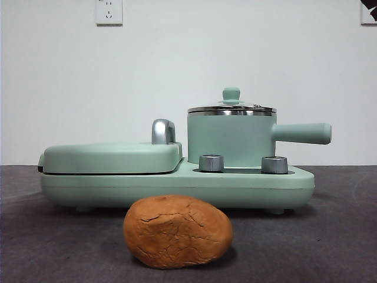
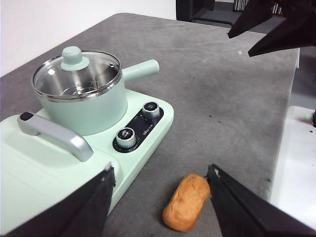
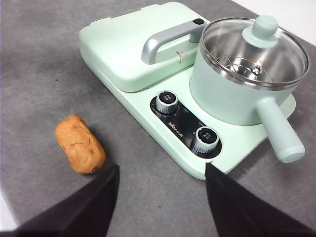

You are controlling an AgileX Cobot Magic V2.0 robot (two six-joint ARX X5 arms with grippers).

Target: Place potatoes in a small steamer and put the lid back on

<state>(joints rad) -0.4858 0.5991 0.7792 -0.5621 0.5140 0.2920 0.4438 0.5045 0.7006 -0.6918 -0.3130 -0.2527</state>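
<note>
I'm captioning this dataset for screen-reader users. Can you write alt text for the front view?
An orange-brown potato with cracked skin lies on a grey table in front of a mint-green cooker. On the cooker's right stands the small steamer, its glass lid on; a closed griddle cover lies on the left.

The left gripper (image 2: 160,197) hangs above the table with its two black jaws partly open, nothing between them. The right gripper (image 3: 163,197) is likewise raised, jaws partly open and empty. In the left wrist view the right gripper's (image 2: 276,24) dark jaws show at about 1 o'clock. In the front view only a black tip (image 1: 369,7) shows at 1 o'clock.
</note>
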